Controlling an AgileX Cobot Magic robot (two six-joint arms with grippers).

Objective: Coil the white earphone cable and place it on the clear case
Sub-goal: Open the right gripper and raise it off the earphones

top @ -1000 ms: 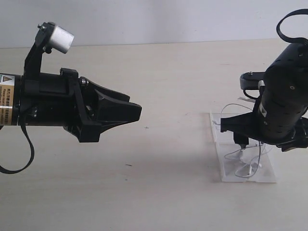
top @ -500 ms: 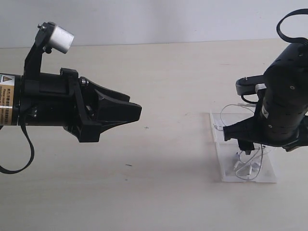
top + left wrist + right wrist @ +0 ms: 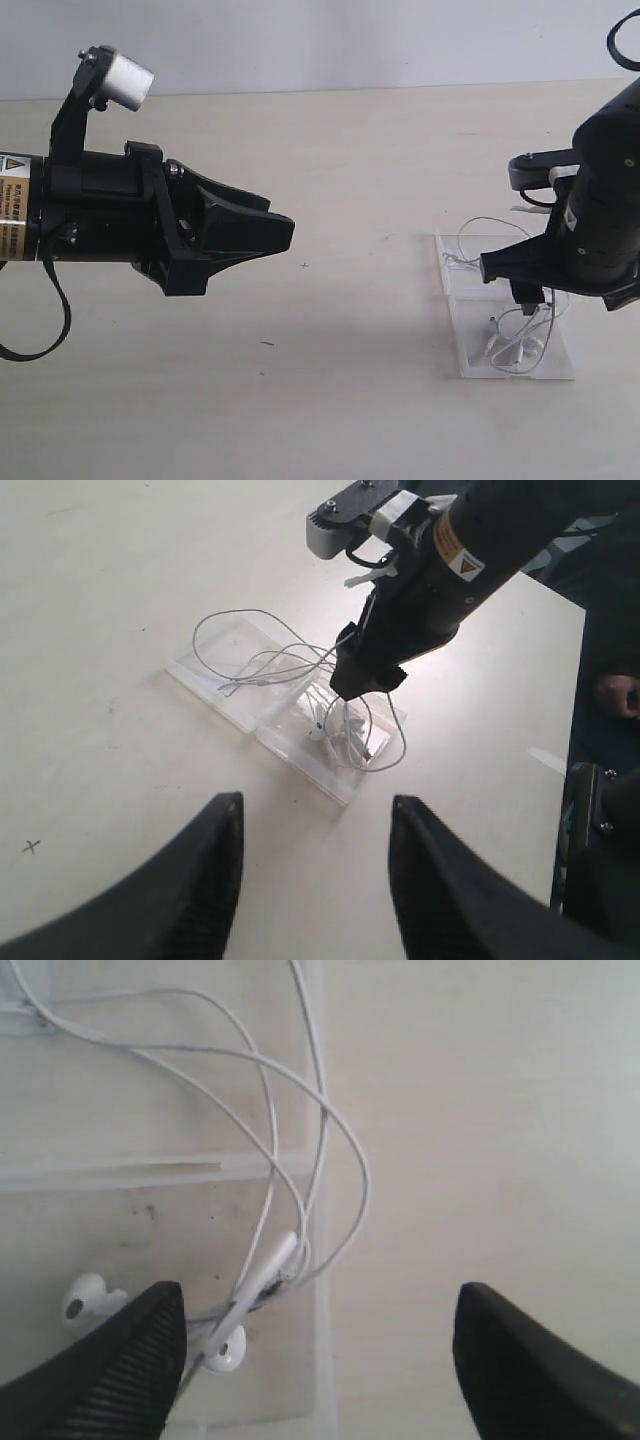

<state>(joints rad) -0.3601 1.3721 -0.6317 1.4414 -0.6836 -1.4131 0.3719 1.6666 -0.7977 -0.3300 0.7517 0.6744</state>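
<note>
The white earphone cable point(image 3: 512, 343) lies in loose loops on the clear case point(image 3: 458, 300), which rests flat on the table at the right. Its two earbuds point(image 3: 84, 1295) and part of the wire point(image 3: 330, 1130) sit on one half of the case point(image 3: 120, 1220), and some loops spill over the rim. My right gripper point(image 3: 528, 292) hangs just above the case, open, with nothing between its fingers point(image 3: 318, 1298). My left gripper point(image 3: 287, 232) hovers far to the left, open and empty point(image 3: 315, 815). From it I see the cable point(image 3: 268, 665) on the case point(image 3: 205, 680).
The bare beige table point(image 3: 340, 380) stretches between the two arms. A small dark cross mark point(image 3: 31, 847) and a few specks lie on it. The table's far edge meets a pale wall point(image 3: 350, 40). The right arm's body point(image 3: 440, 570) stands over the case.
My right gripper has shifted slightly right, away from the cable. The cable loops have settled on the case. The left arm has not moved.
</note>
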